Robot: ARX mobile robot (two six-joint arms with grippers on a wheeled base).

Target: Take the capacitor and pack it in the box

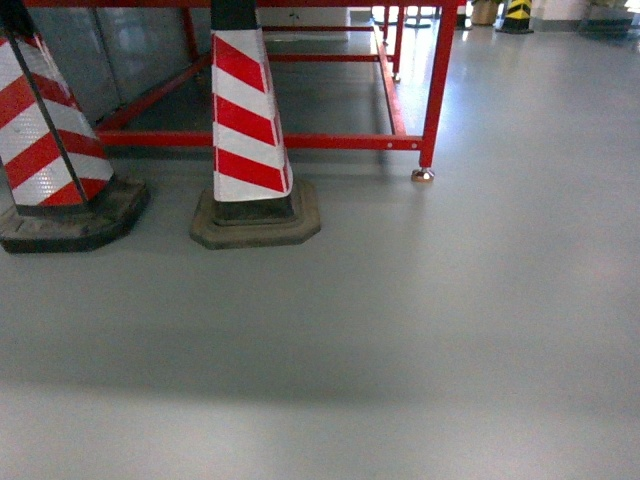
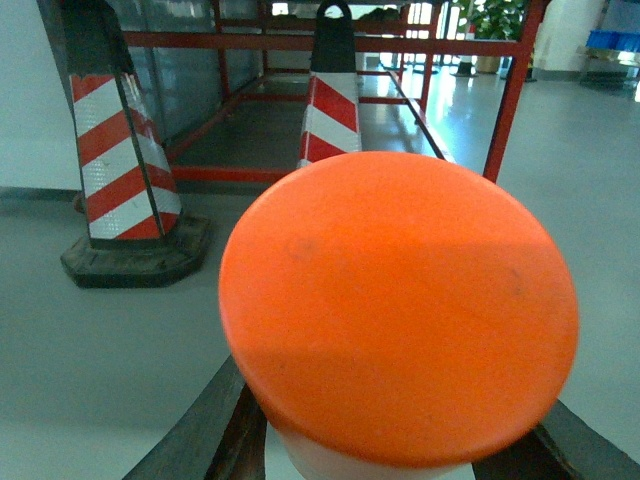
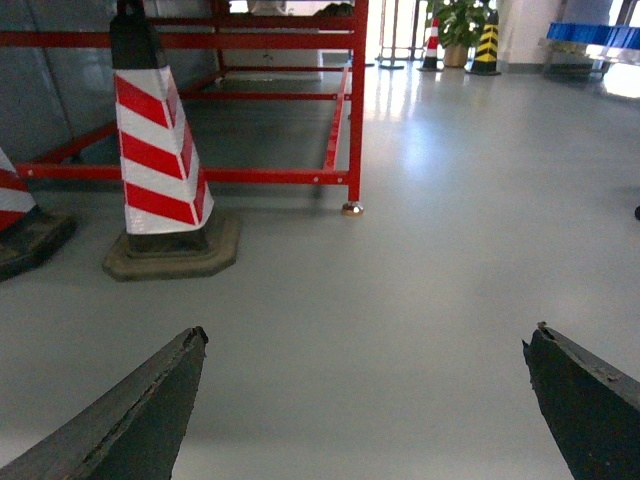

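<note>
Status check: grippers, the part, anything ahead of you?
Left gripper shut on orange-capped capacitor. Right gripper open, empty. Box not in view. Striped cones and red frame ahead on the floor.

This looks like a factory or warehouse hall. A smooth grey coated floor (image 1: pixel 420 330) runs wide and bare, shining under overhead light. At eleven o'clock stand two red-and-white striped traffic cones (image 1: pixel 248 120) on heavy black rubber bases, just in front of a red steel frame (image 1: pixel 437 90) on levelling feet. Farther off, at one o'clock, sit a yellow-and-black striped cone (image 3: pixel 486 45), a potted plant (image 3: pixel 458 20) and blue bins (image 3: pixel 590 35).
</note>
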